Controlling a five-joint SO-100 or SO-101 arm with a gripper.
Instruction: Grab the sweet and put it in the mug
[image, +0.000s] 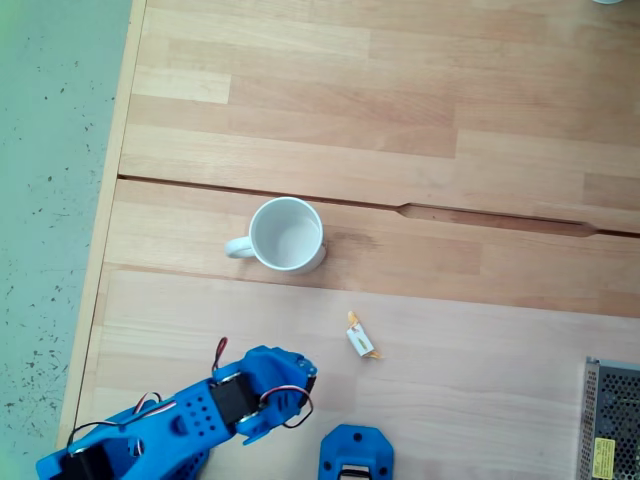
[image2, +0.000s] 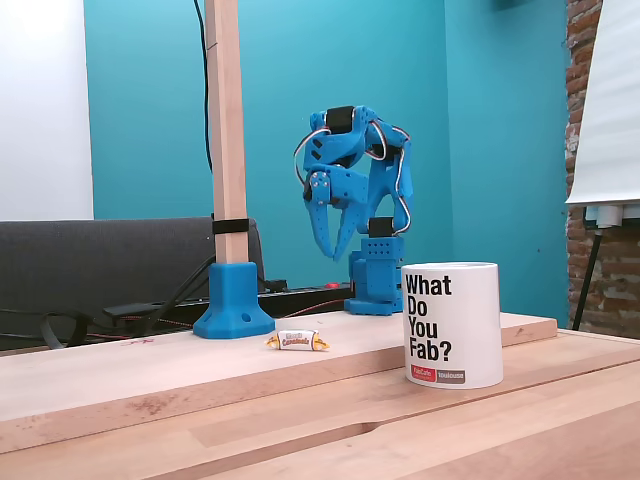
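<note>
Glossy round mug (image: 288, 235) & crinkly twisted sweet (image: 361, 341) apart on woodgrain

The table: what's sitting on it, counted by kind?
Mug: 1
Sweet: 1
Blue robot arm with a gripper: 1
Blue post base: 1
Metal mesh box at the edge: 1
Total: 5
</note>
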